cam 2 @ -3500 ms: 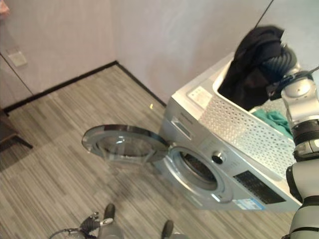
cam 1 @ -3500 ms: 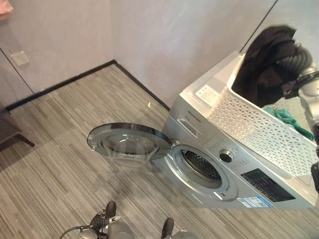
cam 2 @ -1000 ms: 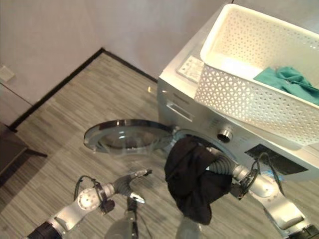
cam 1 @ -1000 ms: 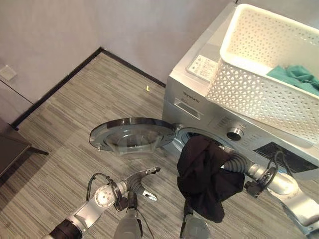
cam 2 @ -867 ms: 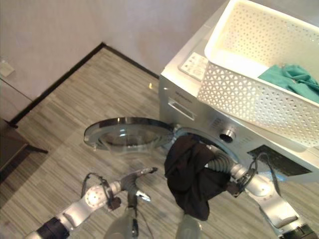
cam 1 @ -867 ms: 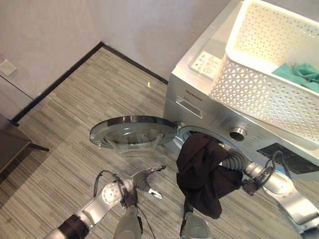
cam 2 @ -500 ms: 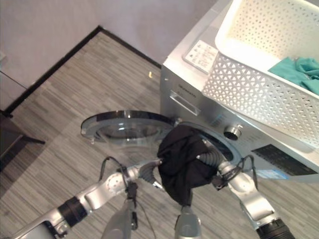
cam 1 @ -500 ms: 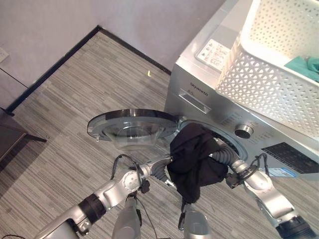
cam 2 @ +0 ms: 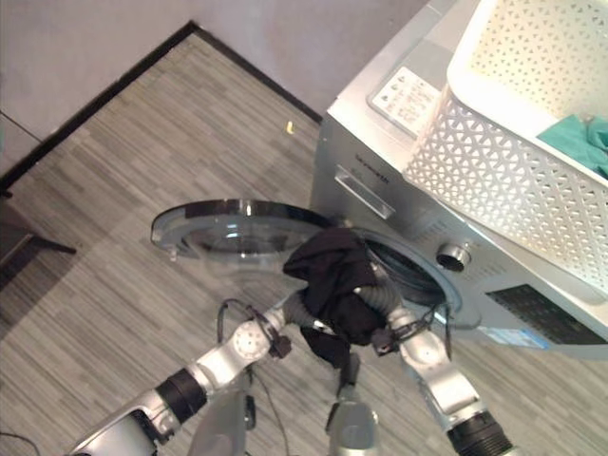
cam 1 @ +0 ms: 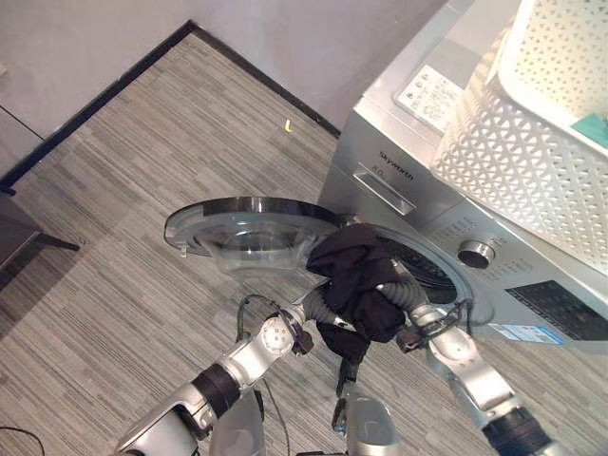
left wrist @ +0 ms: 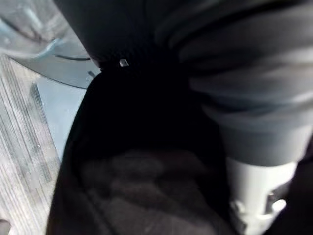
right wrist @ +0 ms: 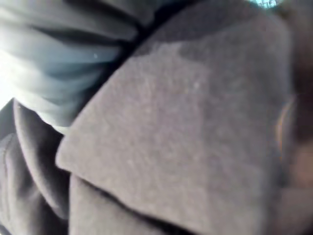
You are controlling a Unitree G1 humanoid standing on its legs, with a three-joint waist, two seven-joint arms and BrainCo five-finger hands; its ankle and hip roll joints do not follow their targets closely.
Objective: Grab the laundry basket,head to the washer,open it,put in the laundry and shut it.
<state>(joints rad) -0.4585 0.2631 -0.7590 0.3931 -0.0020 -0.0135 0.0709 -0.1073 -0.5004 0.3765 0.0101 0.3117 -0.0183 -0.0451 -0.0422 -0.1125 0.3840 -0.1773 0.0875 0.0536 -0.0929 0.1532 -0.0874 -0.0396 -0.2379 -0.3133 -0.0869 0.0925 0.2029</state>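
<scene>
Right robot hand brought one black garment [cam 1: 353,275] to washer [cam 1: 456,237].

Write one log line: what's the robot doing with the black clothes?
black garment: at open washer door | both hands: buried in it | teal cloth: in basket

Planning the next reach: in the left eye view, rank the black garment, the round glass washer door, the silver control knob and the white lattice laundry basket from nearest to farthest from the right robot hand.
1. Black garment: draped over the right robot hand, at the drum opening.
2. Silver control knob: on the washer front, just beyond.
3. Round glass washer door: swung open toward the robot's left.
4. White lattice laundry basket: on top of the washer.
</scene>
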